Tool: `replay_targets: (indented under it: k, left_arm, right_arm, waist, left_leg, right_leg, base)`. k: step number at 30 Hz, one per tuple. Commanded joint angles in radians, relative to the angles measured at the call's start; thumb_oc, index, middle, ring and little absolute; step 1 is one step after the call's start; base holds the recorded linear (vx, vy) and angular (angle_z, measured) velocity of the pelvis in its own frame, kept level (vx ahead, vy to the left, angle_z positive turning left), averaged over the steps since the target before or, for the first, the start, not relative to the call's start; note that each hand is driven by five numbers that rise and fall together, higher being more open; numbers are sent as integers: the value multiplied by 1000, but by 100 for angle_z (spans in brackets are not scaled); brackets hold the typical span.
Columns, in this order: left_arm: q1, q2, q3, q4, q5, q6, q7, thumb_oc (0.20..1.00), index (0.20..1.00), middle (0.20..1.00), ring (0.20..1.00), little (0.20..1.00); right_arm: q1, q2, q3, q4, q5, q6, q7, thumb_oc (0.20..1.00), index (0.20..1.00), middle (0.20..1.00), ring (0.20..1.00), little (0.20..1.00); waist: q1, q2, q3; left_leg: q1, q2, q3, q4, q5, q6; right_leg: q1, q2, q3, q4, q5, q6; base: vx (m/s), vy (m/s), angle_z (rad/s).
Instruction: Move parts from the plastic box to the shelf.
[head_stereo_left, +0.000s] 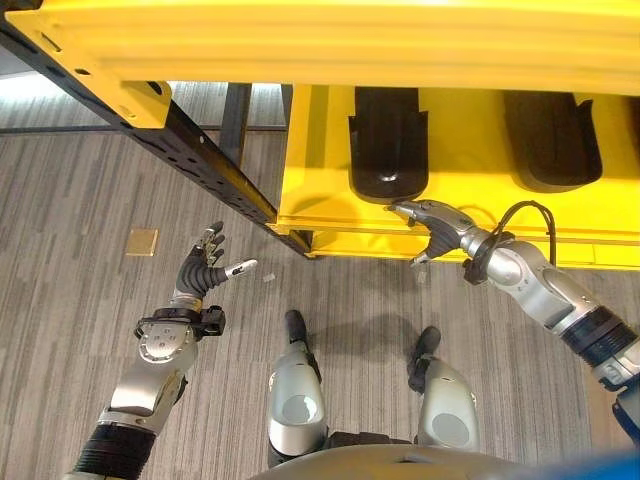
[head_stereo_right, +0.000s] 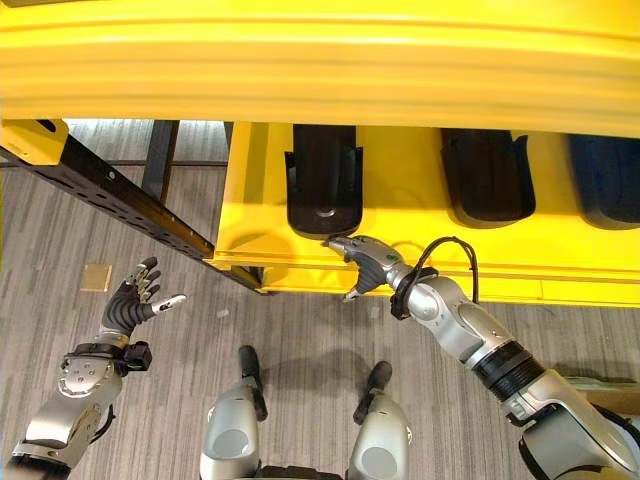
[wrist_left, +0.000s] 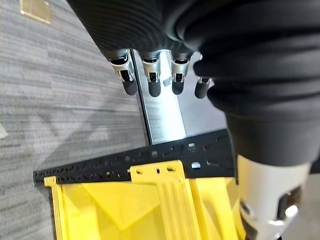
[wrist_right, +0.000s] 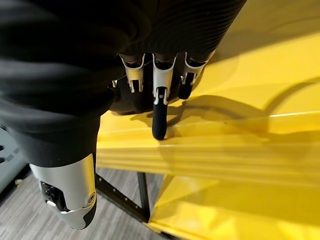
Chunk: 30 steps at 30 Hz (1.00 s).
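Note:
A black moulded part (head_stereo_left: 388, 150) lies on the yellow shelf (head_stereo_left: 320, 170), its rounded end near the front lip. My right hand (head_stereo_left: 435, 225) is at that lip just below the part's end, open, with straight fingers on the yellow edge; in the right wrist view one fingertip (wrist_right: 159, 125) rests on the lip and the part (wrist_right: 124, 102) shows dark behind the fingers. Two more black parts (head_stereo_right: 487, 180) (head_stereo_right: 610, 185) lie further right on the shelf. My left hand (head_stereo_left: 200, 268) hangs open over the floor at the left, holding nothing.
A black perforated rail (head_stereo_left: 200, 150) runs diagonally from the upper left down to the shelf's corner. A yellow upper beam (head_stereo_left: 350, 40) spans the top of the view. A small tan square (head_stereo_left: 142, 241) lies on the grey carpet by my left hand.

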<state>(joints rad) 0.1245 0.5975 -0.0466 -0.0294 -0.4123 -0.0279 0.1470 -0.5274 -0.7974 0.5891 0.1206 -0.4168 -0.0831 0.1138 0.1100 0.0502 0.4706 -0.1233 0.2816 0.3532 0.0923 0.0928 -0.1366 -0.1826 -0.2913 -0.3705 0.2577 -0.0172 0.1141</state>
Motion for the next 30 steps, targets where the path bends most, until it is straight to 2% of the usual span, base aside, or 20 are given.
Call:
replay_targets:
  k: [1, 3, 6, 12, 19, 30]
  left_arm:
    - [14, 18, 27, -50, 6, -95, -43, 1000, 1000, 1000, 1000, 1000]
    - [11, 20, 23, -51, 10, -103, -54, 1000, 1000, 1000, 1000, 1000]
    - [-3, 23, 7, -54, 7, -74, -63, 1000, 1000, 1000, 1000, 1000]
    - [-13, 15, -4, -29, 7, -76, -80, 1000, 1000, 1000, 1000, 1000]
    - [-4, 10, -19, 0, 14, -98, -107, 1000, 1000, 1000, 1000, 1000]
    - [-8, 3, -29, 4, 10, -99, -133, 1000, 1000, 1000, 1000, 1000]
  right_arm:
    - [-38, -23, -6, 1, -7, 15, 0, 1000, 1000, 1000, 1000, 1000]
    - [-53, -21, -4, 21, -12, 6, 2, 1000, 1000, 1000, 1000, 1000]
    - [-114, -13, 22, 64, -61, 16, 69, 1000, 1000, 1000, 1000, 1000]
    - [-171, -1, 64, 114, -117, 13, 97, 1000, 1000, 1000, 1000, 1000]
    - [-210, 9, 81, 164, -92, 53, 66, 1000, 1000, 1000, 1000, 1000]
    - [-238, 38, 55, 228, -101, 112, 39, 1000, 1000, 1000, 1000, 1000]
  waist:
    - [3, -22, -32]
    - [5, -19, -28]
    - [12, -13, -27]
    - [18, -8, -24]
    - [24, -2, -23]
    - [24, 9, -25]
  left_leg:
    - [-1, 68, 30, 84, -69, -25]
    - [-5, 67, 29, 87, -70, -23]
    - [-9, 59, 28, 83, -69, -23]
    - [-18, 55, 28, 86, -69, -21]
    - [-19, 47, 28, 83, -68, -20]
    - [-10, 36, 31, 84, -73, -16]
  right_leg:
    - [-23, -42, -8, 48, -58, 57]
    - [-28, -45, -11, 52, -58, 56]
    - [-40, -50, -18, 61, -58, 55]
    - [-56, -52, -17, 70, -59, 53]
    - [-63, -57, -15, 74, -57, 53]
    - [-58, -59, -13, 79, -57, 51]
  base:
    - [-13, 6, 4]
    - [-6, 1, 2]
    - [0, 0, 0]
    - [-1, -1, 1]
    - [-4, -3, 2]
    - [0, 0, 0]
